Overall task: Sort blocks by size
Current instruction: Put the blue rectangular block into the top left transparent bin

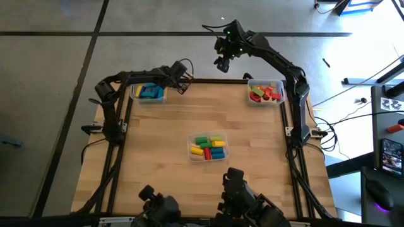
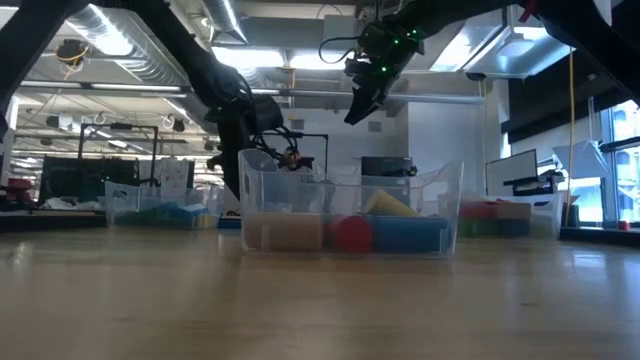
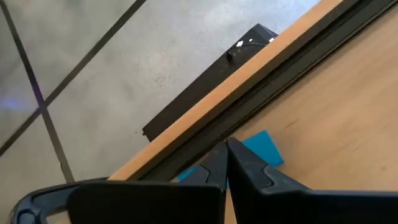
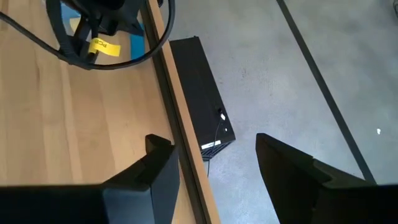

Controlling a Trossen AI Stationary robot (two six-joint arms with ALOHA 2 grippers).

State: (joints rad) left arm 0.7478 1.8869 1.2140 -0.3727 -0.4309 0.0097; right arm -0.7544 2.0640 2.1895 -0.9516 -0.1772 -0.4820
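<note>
Wooden table with three clear bins on a grey floor

A clear bin (image 1: 209,153) is set mid-table (image 1: 158,145); two more (image 1: 134,93) (image 1: 280,96) are placed at the far corners. A black box (image 4: 202,93) is seen on the floor (image 1: 50,69).

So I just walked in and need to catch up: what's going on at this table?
Two robot arms are sorting painted blocks into clear bins. The middle bin holds mixed blocks, the far-left bin mostly blue ones, and the far-right bin mostly red ones. The left gripper is shut and empty beside the far-left bin. The right gripper hangs open and empty beyond the table's far edge.
</note>
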